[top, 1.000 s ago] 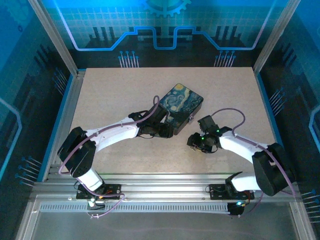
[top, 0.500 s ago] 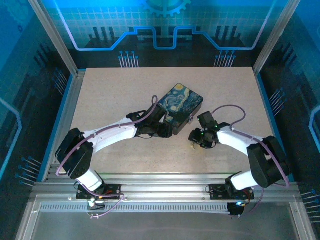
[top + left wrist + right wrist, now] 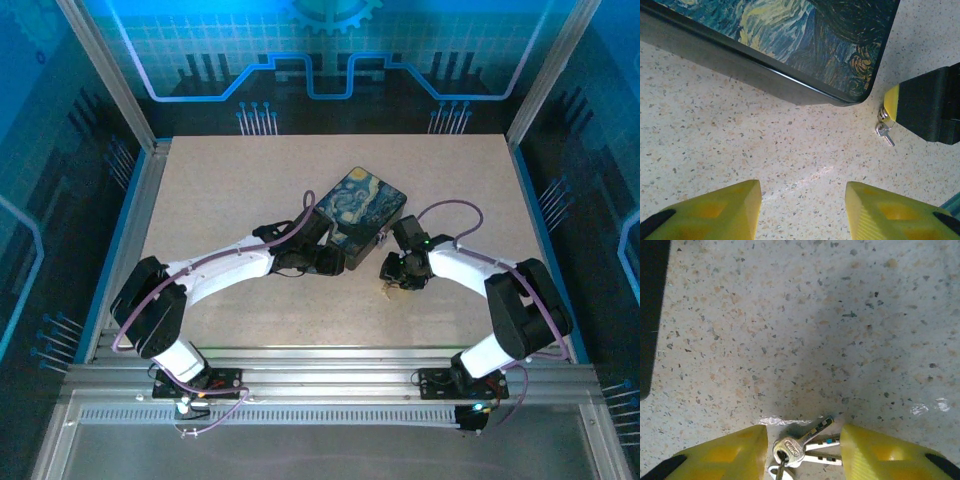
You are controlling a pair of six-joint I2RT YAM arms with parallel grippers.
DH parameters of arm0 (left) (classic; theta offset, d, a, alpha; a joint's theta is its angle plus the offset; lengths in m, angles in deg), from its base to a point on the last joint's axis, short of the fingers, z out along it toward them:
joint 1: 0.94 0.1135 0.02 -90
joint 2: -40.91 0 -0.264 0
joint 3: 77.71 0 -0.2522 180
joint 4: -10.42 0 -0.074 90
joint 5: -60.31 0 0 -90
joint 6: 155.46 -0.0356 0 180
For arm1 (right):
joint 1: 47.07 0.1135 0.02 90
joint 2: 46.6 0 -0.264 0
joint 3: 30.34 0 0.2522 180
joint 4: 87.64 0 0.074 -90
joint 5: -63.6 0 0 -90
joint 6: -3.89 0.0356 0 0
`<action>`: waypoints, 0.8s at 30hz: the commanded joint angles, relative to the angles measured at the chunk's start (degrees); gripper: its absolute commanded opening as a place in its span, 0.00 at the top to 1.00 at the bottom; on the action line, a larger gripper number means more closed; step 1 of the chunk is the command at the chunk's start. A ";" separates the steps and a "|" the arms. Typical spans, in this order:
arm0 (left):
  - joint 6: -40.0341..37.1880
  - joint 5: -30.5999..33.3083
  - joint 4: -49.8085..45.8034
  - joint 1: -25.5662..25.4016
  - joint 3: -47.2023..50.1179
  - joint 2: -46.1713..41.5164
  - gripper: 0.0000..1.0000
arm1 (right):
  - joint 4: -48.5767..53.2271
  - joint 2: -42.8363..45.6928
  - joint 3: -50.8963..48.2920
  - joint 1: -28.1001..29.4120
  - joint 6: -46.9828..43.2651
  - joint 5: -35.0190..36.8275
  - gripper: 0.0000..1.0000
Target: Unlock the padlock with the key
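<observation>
A small bunch of silvery keys on a ring lies flat on the speckled table. The top key (image 3: 791,449) lies between the yellow fingertips of my right gripper (image 3: 804,440), whose jaws stand apart around it. In the top view the right gripper (image 3: 393,275) hovers low just right of the box corner. The same key (image 3: 885,131) lies beside my right gripper's yellow-tipped black finger (image 3: 922,107). My left gripper (image 3: 803,200) is open over bare table at the box's near corner, nothing between its fingers. I can make out the small silvery padlock on the box's side near its corner in the top view.
The black box with the blue-yellow swirling lid (image 3: 362,205) lies mid-table, its near corner (image 3: 860,95) close to both grippers. Open table (image 3: 230,190) stretches left and behind. Metal frame rails (image 3: 130,230) border the sides.
My right gripper has swung left and forward toward the box corner, settling over the keys, and its jaws have narrowed. The left arm and the box have stayed put.
</observation>
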 commanded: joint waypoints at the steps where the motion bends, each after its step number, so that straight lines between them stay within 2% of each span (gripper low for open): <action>1: -1.70 0.10 -1.21 0.42 -0.18 -1.63 0.51 | 3.26 0.57 1.84 0.50 0.22 1.51 0.55; 6: -1.79 0.05 -1.11 0.34 -0.38 -1.31 0.51 | 4.37 1.19 2.69 1.95 0.78 1.95 0.53; 16: -2.44 0.46 -1.96 0.46 -0.21 -1.82 0.50 | 1.83 -4.15 2.89 2.13 1.12 0.64 0.55; 19: -2.56 0.53 -2.07 0.57 -0.11 -1.81 0.50 | 1.27 -5.64 3.38 2.31 0.56 0.53 0.59; 24: -2.62 0.63 -2.25 0.73 -0.30 -1.96 0.50 | 2.83 -7.15 4.90 3.40 -2.83 1.92 0.70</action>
